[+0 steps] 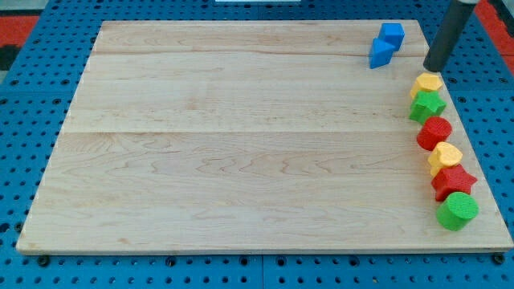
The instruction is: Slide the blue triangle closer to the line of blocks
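Observation:
The blue triangle (381,53) lies near the board's top right, touching or nearly touching a blue cube (392,34) just above it. A line of blocks runs down the view's right edge: a yellow block (427,83), a green star (426,105), a red block (434,132), a yellow block (445,156), a red star (454,181) and a green cylinder (458,211). My tip (431,69) is to the right of the blue triangle and just above the top yellow block, apart from both.
The wooden board (241,144) lies on a blue pegboard table (24,120). The line of blocks sits close to the board's right edge.

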